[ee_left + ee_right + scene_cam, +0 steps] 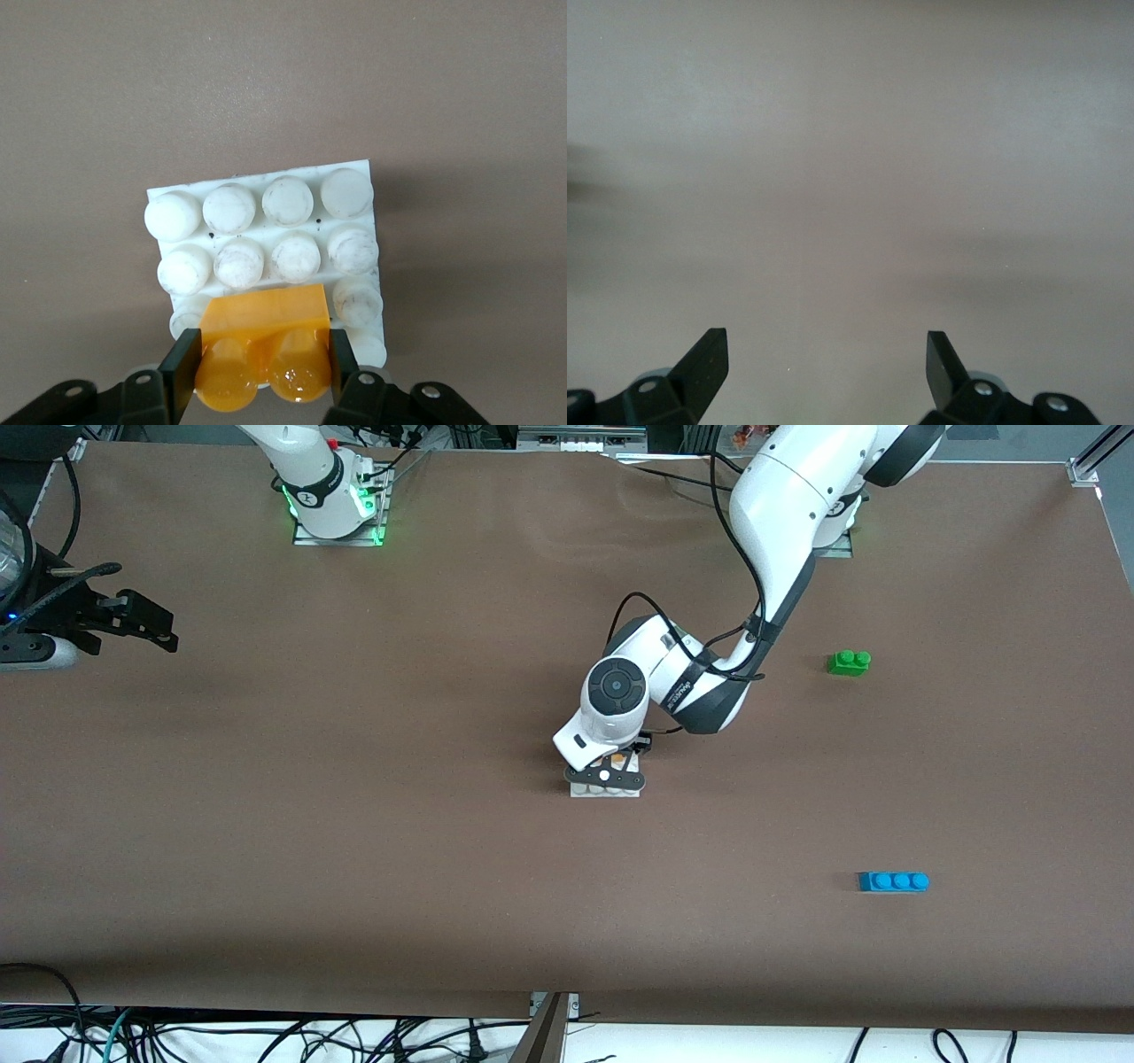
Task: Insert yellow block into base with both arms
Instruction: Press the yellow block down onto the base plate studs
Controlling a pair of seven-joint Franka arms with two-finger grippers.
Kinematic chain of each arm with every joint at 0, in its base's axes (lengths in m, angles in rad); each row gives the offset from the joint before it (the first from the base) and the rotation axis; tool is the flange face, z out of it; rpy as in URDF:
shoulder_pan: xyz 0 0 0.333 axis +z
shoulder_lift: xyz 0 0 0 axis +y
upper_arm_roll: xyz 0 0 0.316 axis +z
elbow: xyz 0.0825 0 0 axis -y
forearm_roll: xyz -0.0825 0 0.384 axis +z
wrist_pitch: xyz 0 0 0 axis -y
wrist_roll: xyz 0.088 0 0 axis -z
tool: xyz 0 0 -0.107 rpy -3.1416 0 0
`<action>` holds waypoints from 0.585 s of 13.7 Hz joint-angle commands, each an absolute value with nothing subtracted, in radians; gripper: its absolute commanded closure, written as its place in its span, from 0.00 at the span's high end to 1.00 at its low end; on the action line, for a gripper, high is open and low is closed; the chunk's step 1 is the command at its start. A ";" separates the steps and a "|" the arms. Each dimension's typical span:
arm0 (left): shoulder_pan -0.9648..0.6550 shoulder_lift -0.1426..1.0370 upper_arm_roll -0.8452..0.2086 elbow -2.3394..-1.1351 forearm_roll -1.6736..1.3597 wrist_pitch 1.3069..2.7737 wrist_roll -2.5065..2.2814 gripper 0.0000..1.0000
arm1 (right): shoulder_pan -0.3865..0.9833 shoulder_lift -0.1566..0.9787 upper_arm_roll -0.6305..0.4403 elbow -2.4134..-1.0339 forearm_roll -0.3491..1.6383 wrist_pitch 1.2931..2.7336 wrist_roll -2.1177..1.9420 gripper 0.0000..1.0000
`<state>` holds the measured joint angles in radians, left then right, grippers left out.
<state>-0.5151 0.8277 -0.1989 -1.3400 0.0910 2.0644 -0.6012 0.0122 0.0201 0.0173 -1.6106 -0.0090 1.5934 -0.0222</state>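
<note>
My left end effector (pixel 263 367) is clamped on the yellow block (pixel 266 350), fingers against its two short sides. The block sits over the edge rows of the base (pixel 266 226), which lies mid-table (pixel 354 850); I cannot tell whether it is seated. My right end effector (pixel 828 367) waits with fingers apart over bare table at the right arm's end.

There are 3 bricks: 1 yellow block (pixel 263 348), 1 green brick (pixel 849 662), 1 blue brick (pixel 893 881). There is 1 white base (pixel 266 232).
</note>
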 commanded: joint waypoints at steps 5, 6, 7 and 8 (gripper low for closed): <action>-0.529 0.867 -0.186 -1.309 0.126 2.068 -0.594 0.20 | 0.002 0.028 0.026 -1.591 -0.006 1.589 -0.029 0.99; -0.529 0.868 -0.187 -1.310 0.126 2.068 -0.594 0.20 | 0.002 0.028 0.026 -1.591 -0.006 1.589 -0.029 0.99; -0.529 0.868 -0.186 -1.310 0.124 2.068 -0.594 0.21 | 0.002 0.028 0.026 -1.591 -0.006 1.589 -0.028 0.99; -0.529 0.870 -0.186 -1.309 0.124 2.068 -0.594 0.25 | 0.002 0.028 0.026 -1.591 -0.006 1.589 -0.028 0.99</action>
<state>-0.5191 0.8515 -0.1957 -1.3397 0.0948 2.0771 -0.6003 0.0122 0.0201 0.0174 -1.6106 -0.0090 1.5934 -0.0222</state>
